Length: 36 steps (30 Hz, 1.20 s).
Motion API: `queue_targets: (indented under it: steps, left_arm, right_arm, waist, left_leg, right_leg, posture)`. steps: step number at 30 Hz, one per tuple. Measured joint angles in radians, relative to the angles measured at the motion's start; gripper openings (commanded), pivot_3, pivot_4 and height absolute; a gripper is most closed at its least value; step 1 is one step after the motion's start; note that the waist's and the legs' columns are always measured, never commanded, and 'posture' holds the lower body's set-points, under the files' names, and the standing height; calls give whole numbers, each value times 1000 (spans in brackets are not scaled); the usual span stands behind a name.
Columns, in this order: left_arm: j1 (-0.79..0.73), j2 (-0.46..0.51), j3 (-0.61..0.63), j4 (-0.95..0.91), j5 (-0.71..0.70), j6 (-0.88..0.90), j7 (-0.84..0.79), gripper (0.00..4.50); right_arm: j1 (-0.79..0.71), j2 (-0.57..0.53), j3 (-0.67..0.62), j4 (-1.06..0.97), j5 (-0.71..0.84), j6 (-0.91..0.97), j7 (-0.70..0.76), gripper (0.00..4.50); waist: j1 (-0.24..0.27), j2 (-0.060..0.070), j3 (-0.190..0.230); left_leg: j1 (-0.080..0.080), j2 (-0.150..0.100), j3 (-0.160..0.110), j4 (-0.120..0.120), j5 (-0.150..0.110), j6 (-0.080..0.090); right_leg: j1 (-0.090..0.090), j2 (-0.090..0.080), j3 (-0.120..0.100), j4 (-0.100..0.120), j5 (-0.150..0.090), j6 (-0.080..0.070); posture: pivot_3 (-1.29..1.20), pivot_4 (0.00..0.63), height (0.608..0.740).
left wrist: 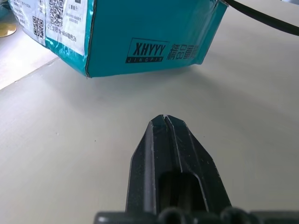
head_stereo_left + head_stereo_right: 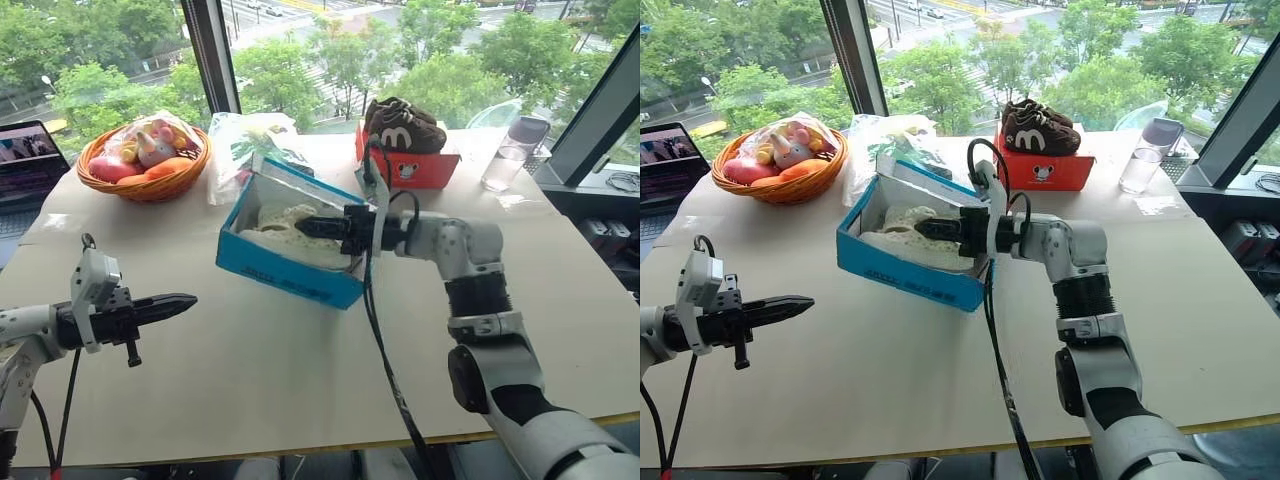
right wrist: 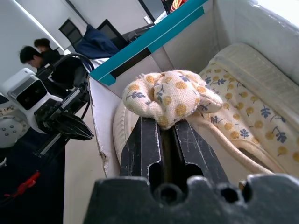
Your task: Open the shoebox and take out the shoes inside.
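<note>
Right end effector point(image 3: 164, 122) inside open bright blue cardboard shoebox point(image 2: 290, 272), clamped on cream floral-print shoe point(image 3: 174, 98); left end effector point(image 2: 185, 300) closed, apart over table point(image 2: 300, 370).

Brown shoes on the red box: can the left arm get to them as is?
Probably not. The left gripper hovers shut near the table's front, and the open shoebox sits between it and the brown shoes.

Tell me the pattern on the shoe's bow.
Cream bow with yellow dots and small blue sprigs; right wrist view.

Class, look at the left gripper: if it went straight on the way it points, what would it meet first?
Most likely the shoebox: the shut left gripper points across bare table at its blue side, though depth is hard to judge.
</note>
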Motion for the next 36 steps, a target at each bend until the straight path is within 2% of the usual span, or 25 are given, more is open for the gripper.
queue_targets:
  steps: [3, 7, 12, 18, 23, 28, 32, 35, 36]
  left_arm:
    - [0, 0, 0, -2, 0, 0, 0, 0]
    - [-1, 0, 0, -2, 0, 0, 0, 0]
    - [-3, 0, 0, -4, 0, 1, 0, 0]
    - [-5, 0, -1, -6, 0, 2, 2, 0]
    - [-9, 0, -2, -12, 0, 4, 5, 0]
    - [-10, 0, -3, -18, 0, 4, 9, 0]
    - [-11, 0, -5, -19, 1, 5, 9, 0]
    - [-19, 0, -11, -19, 3, 5, 10, 0]
    - [-23, 0, -15, -19, 5, 5, 12, 0]
  right_arm:
    - [6, -74, 151, -114, -106, -103, 8, 9]
    - [6, -111, 257, -178, -196, -172, -1, 9]
    - [-37, -136, 293, -200, -259, -205, -14, 9]
    - [-85, -216, 358, -272, -345, -274, 10, 9]
    - [-77, -255, 397, -390, -345, -275, 75, 9]
    - [-75, -230, 386, -402, -305, -257, 80, 9]
    - [-88, -251, 378, -382, -299, -261, 93, 9]
    - [-93, -305, 455, -365, -407, -341, 84, 9]
    - [-90, -326, 519, -343, -484, -401, 77, 9]
  waist:
    - [0, 0, 0]
    - [0, 0, 0]
    - [1, 0, 0]
    - [1, 0, 1]
    - [-2, 0, 1]
    - [1, 0, 1]
    - [4, 0, 1]
    - [9, 0, 1]
    - [10, 0, 1]
  left_leg:
    - [0, 0, 0, 0, 0, 0]
    - [0, 0, 0, 0, 0, 0]
    - [-1, 0, 0, 0, 0, 0]
    - [-1, 0, 0, 0, 0, 0]
    - [-1, 0, 0, 0, 0, 0]
    - [0, 0, 0, 0, 0, 0]
    - [-1, 0, 0, 0, 0, 0]
    - [0, 0, 0, 1, 0, 0]
    - [0, 0, 0, 1, 0, 0]
  right_leg:
    - [0, 0, 0, 0, 0, 0]
    - [0, 0, 0, 0, 0, 0]
    - [-1, 0, 0, 0, 0, 0]
    - [-1, 0, 0, 0, 0, 0]
    - [-1, 0, 0, 0, 0, 0]
    - [0, 0, 0, 0, 0, 0]
    - [-1, 0, 0, 0, 0, 0]
    - [0, 0, -1, 0, 0, 0]
    - [0, 0, 0, 0, 0, 0]
  posture:
    - [0, 150, 740]
    - [0, 150, 740]
    - [0, 150, 740]
    - [0, 150, 740]
    - [0, 150, 740]
    - [0, 150, 740]
    - [0, 150, 740]
    - [0, 150, 740]
    - [0, 150, 740]
